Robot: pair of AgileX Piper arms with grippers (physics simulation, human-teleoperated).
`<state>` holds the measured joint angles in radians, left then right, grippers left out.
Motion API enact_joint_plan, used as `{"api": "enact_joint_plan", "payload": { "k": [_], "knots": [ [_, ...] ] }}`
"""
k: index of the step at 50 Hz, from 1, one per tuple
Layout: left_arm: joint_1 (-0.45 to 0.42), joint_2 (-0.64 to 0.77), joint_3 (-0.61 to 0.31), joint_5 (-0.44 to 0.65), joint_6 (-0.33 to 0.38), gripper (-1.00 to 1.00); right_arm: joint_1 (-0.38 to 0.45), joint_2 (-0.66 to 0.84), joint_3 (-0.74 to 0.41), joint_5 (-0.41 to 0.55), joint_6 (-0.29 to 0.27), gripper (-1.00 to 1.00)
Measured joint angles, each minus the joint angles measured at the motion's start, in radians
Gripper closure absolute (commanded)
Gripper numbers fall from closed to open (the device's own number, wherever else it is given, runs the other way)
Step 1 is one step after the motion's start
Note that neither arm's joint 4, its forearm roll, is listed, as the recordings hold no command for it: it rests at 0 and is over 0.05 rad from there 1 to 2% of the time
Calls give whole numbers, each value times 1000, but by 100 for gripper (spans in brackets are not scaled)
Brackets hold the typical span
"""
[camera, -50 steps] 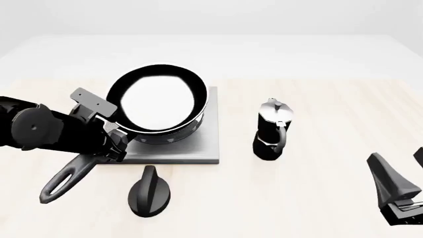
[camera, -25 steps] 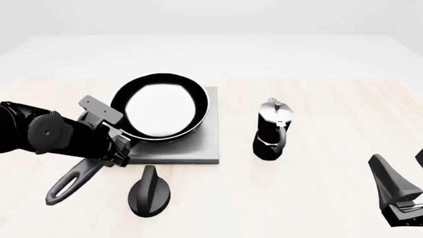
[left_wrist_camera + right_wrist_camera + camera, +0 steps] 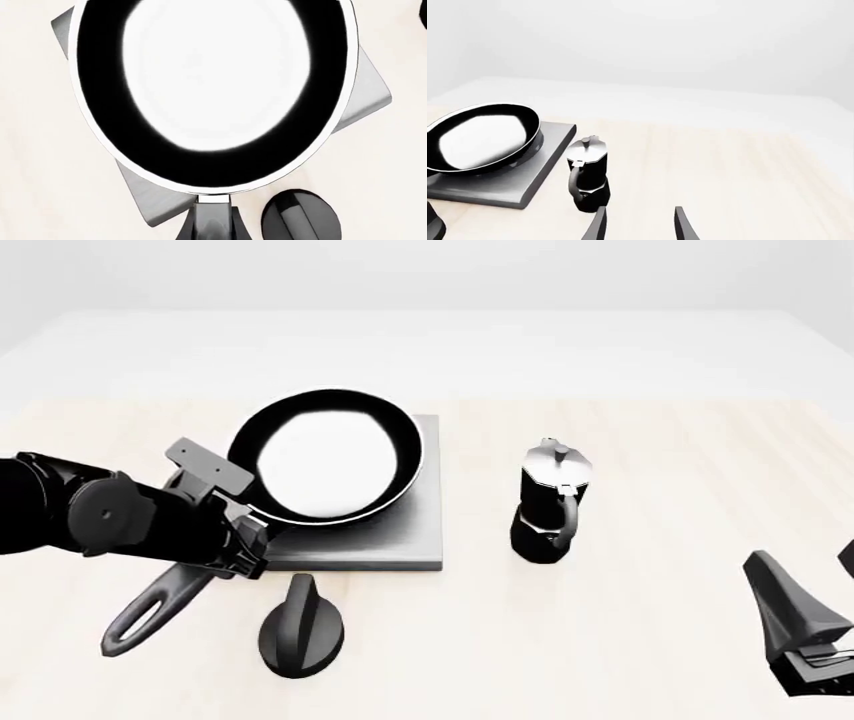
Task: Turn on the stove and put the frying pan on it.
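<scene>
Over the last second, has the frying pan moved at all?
Yes. In the front view the frying pan has dropped and shifted slightly right against the fixed stove, settling onto it, still gripped by the left end effector.

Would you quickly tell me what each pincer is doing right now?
Left pincer: shut on the pan handle, pan over the stove.
Right pincer: open, holding nothing.
</scene>
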<state>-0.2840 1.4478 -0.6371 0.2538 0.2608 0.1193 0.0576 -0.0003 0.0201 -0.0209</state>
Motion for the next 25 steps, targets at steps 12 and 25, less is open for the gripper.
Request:
{"api": "enact_joint_plan", "payload": {
  "k": [12,25],
  "knots": [
    [2,9,0,-13,-1,-100,1,-2,0,3,-1,-100],
    [3,8,-18,-13,3,-100,3,-8,0,9,0,-100]
  ]
}}
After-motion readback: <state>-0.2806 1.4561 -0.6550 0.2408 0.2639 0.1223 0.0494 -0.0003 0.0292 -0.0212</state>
